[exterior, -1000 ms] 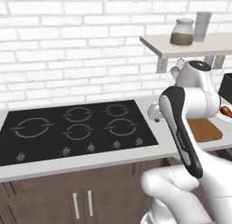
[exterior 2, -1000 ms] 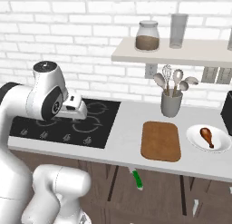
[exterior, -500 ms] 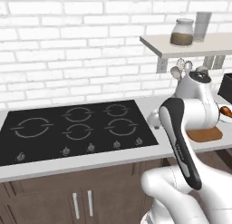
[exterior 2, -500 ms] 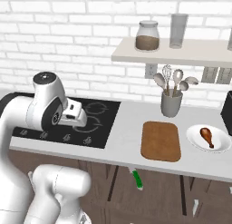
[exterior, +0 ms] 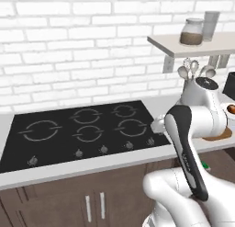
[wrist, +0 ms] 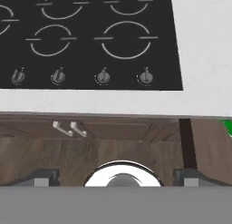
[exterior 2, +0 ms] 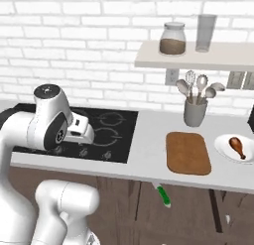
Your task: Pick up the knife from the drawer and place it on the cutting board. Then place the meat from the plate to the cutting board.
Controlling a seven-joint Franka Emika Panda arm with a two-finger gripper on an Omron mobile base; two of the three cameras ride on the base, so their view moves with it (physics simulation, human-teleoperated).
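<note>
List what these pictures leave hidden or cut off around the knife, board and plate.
- Knife: right base view shows it under the counter edge; the drawer around it cannot be made out.
- Knife: hand view, cut off by the right edge.
- Cutting board: left base view, mostly behind the arm.
- Plate: right base view, its right side cut by the frame edge.

The left base view looks from behind the arm's left side, forward and down, at the black hob (exterior: 87, 127) on the counter (exterior: 92, 164). The right base view looks from behind the right side over the same counter (exterior 2: 149, 154), with the same hob (exterior 2: 106, 135) at nine o'clock and the cutting board (exterior 2: 187, 152) at three. Both share hob, counter and shelf (exterior 2: 198, 55). The hand view looks close down on the hob's (wrist: 86, 37) knobs and the counter's front edge.
</note>
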